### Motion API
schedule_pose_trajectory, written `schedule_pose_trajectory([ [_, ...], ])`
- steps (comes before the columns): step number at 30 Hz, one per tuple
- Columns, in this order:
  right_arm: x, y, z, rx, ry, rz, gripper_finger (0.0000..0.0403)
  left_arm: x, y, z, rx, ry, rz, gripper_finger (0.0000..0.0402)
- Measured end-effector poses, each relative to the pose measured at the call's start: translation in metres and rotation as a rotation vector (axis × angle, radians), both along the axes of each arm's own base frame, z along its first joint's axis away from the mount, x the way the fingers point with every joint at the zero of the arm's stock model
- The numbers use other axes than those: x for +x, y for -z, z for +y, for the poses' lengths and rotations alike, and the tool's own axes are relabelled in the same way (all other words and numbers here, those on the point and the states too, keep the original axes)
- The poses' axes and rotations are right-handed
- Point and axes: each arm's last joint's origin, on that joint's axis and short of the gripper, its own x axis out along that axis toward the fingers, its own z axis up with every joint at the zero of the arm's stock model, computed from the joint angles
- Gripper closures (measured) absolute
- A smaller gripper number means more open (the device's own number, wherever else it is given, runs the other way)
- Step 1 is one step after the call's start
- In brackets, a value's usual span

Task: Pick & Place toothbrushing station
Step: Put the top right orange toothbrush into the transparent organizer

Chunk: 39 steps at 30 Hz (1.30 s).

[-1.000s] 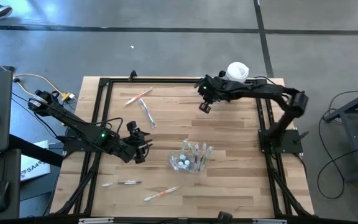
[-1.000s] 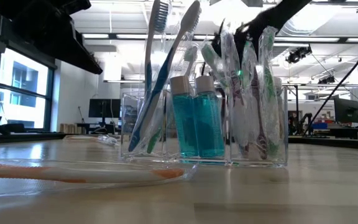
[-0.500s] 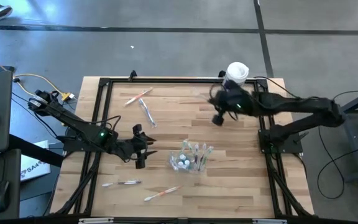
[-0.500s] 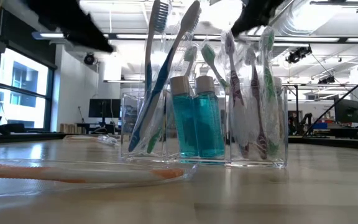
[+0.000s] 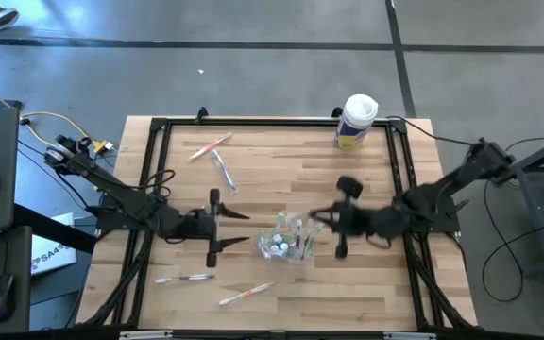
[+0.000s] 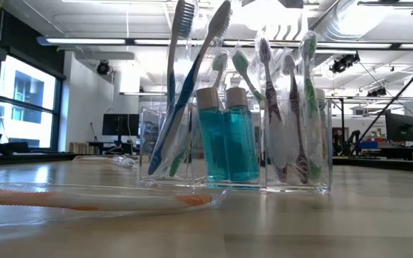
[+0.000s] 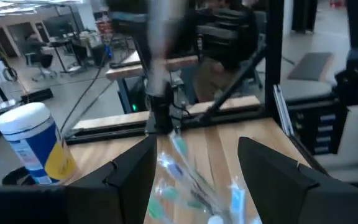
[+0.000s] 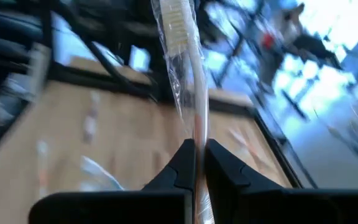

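Wood planks covered the table (image 5: 281,179), with gray floor around it. Loose toothbrushes (image 5: 213,156) lay on the left part. The left gripper (image 5: 239,229) had come closer, fingers spread wide, just left of the toothbrushing station (image 5: 291,238). The right gripper (image 5: 324,219) had swung down from the white canister (image 5: 356,121), pinching a wrapped toothbrush (image 8: 188,93) beside the station.

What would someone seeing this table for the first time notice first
The clear toothbrush holder near the table's middle, crammed with wrapped brushes and three small bottles. The left gripper waits open on its left side; the right gripper is beside it on the right, shut on a wrapped toothbrush. A white canister stands at the far edge.
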Motion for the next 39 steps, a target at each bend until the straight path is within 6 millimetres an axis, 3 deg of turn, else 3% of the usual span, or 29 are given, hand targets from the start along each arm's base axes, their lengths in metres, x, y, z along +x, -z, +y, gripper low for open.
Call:
schedule_pose_trajectory([
  [4,0.017,0.008,0.029,-0.084,-0.091,-0.059,0.0395,0.004,-0.004,-0.002,-0.013,-0.005,-0.067,0.0178],
  [8,0.031,0.016,0.04,-0.127,-0.109,-0.097,0.0395,0.009,-0.006,-0.006,0.061,0.032,-0.127,0.0178],
  [17,0.044,0.019,0.031,-0.114,-0.133,-0.115,0.0395,0.035,0.011,-0.019,0.347,0.059,-0.211,0.0178],
  [25,0.047,0.02,0.027,-0.097,-0.139,-0.106,0.0395,0.057,0.007,-0.006,0.248,-0.012,-0.263,0.0178],
  [31,0.047,0.021,0.027,-0.096,-0.142,-0.092,0.0395,0.07,0.007,-0.002,0.23,0.037,-0.274,0.0178],
  [39,0.047,0.022,0.025,-0.099,-0.131,-0.085,0.0395,0.07,0.006,-0.004,0.218,0.099,-0.288,0.0178],
])
